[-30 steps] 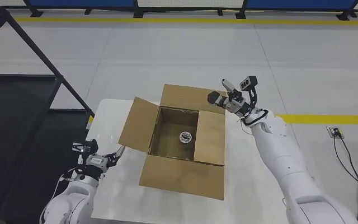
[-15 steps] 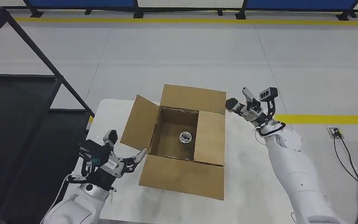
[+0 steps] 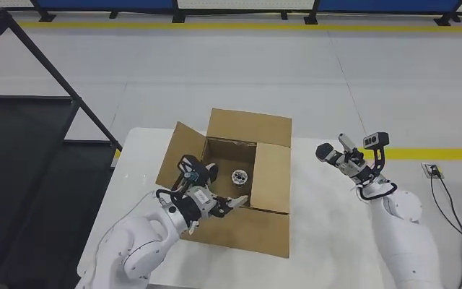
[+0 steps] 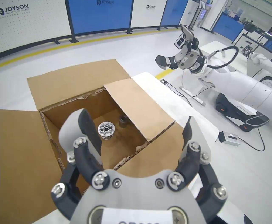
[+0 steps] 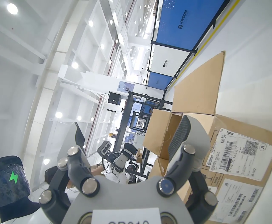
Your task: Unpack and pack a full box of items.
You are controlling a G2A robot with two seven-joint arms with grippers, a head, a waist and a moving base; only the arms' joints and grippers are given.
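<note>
Cardboard box (image 3: 245,230) lies below the left hand (image 4: 137,119), wide open and empty; right hand (image 5: 130,126) likewise, aside

Industrial robot test hall. Pale coated floor (image 3: 238,72); yellow lane line (image 3: 216,26) at 12 o'clock of top view, blue and white partition panels (image 4: 99,17) on black feet along it. Black metal frame (image 3: 72,99) at 9 o'clock. High white ceiling (image 5: 42,53), rows of round lamps (image 5: 12,8). Wheeled machine base (image 4: 240,114) parked on floor.
</note>
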